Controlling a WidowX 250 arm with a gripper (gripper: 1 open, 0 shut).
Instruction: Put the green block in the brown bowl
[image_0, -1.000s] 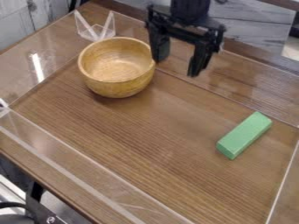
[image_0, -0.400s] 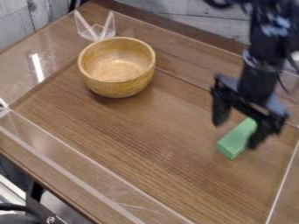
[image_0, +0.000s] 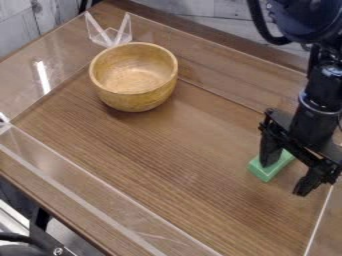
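At lower right your black claw (image_0: 297, 165) stands wide open, empty, only its left finger over the flat bright-green rectangular block (image_0: 271, 165) on the wooden bench (image_0: 160, 150). It looks light, rigid, possibly slick; grip across its narrow sides, mid-length.

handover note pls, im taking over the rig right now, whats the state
Gripper: open, pointing down, one finger over the green block, the other off to its right, nothing held.
Green block: flat on the wooden table at the right side, partly hidden by the gripper.
Brown bowl: upright, empty, far left of the table, well apart from the block.
Done: gripper brought to the block.
Left: close on the block, lift, carry it to the bowl, release inside.
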